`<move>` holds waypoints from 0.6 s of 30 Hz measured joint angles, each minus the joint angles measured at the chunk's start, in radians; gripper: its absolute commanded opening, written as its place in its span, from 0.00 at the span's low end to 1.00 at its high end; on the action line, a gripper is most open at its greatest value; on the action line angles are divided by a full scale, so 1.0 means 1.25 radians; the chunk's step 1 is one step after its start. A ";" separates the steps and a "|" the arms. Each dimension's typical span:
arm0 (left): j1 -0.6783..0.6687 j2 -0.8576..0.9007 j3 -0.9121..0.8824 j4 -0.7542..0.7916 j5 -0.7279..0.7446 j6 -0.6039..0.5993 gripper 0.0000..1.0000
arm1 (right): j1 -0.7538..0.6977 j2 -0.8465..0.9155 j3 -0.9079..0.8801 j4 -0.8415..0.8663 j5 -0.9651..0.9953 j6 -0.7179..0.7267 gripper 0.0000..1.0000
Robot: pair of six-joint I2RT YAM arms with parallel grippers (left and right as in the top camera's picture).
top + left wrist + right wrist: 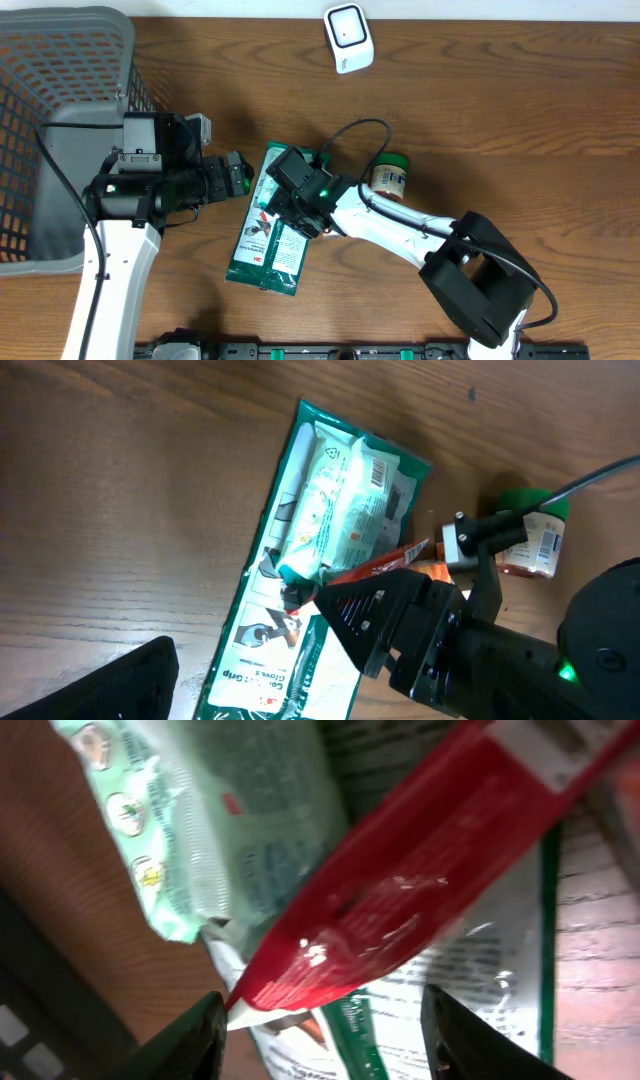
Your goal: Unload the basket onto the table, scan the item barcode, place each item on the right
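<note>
The right arm [400,225] stretches across the surface [520,120], hiding from overhead part of the green pack [258,255] and most of the red packet [375,564] lying on it. The right pincer [323,1008] stands partly open astride the packet's tip, unclamped. The left pincer [240,178] gapes empty beside the pack.

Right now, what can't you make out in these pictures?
- Red packet: hidden overhead beneath the right pincer.
- Jar label: too small overhead, half hidden by the right arm in left wrist view.
- Green package print: blurred in right wrist view.
- Basket: cut off by overhead view's left edge.
</note>
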 measured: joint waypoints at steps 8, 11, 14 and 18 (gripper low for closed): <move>0.000 0.000 0.000 0.000 0.000 0.000 0.94 | 0.000 0.000 -0.001 0.040 0.025 0.017 0.56; 0.000 0.000 0.000 0.000 0.000 0.000 0.94 | 0.001 0.000 -0.001 0.049 0.028 0.020 0.54; 0.000 0.000 0.000 0.000 0.000 0.000 0.94 | 0.007 0.000 -0.001 0.045 0.033 0.021 0.54; 0.000 0.000 0.000 0.000 0.000 0.000 0.94 | 0.022 0.000 -0.001 0.045 0.044 0.021 0.54</move>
